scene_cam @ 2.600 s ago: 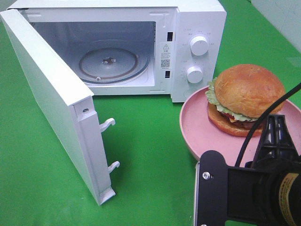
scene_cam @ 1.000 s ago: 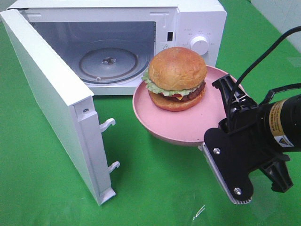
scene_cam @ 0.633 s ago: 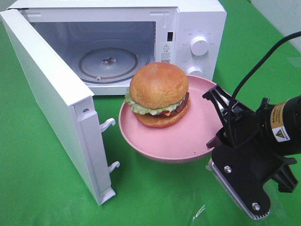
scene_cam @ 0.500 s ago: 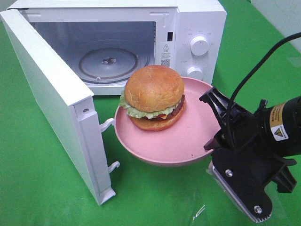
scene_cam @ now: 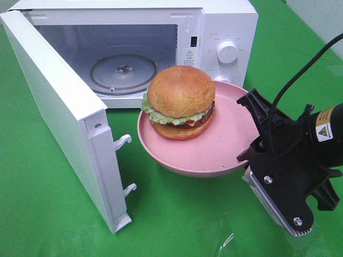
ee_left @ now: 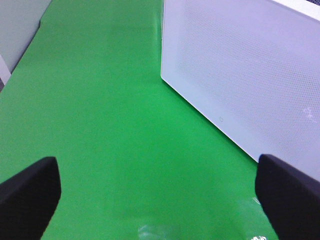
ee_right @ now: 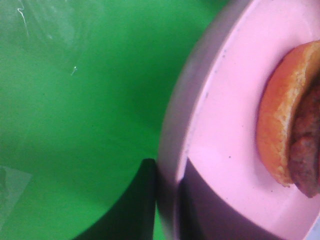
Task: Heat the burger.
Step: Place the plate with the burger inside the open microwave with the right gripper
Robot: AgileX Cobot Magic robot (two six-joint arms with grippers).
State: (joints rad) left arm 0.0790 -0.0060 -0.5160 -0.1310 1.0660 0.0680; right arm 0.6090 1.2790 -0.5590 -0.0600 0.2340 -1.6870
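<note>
Burger (scene_cam: 181, 101) on pink plate (scene_cam: 214, 152) before the open microwave (scene_cam: 225, 21).
Right end effector (scene_cam: 250, 156) clamps the plate's rim; left end effector (ee_left: 159, 187) stands with fingers apart.

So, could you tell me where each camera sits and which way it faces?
Exterior high: mounted high, looking down at the open microwave and the burger on the pink plate; the right gripper shows, clamped on the plate's rim.
Left wrist: on the left arm, facing over the green cloth toward the microwave door; the left gripper shows, tips wide apart.
Right wrist: on the right arm, looking along its fingers at plate and burger.
Shared: exterior and right wrist both show plate and burger.
</note>
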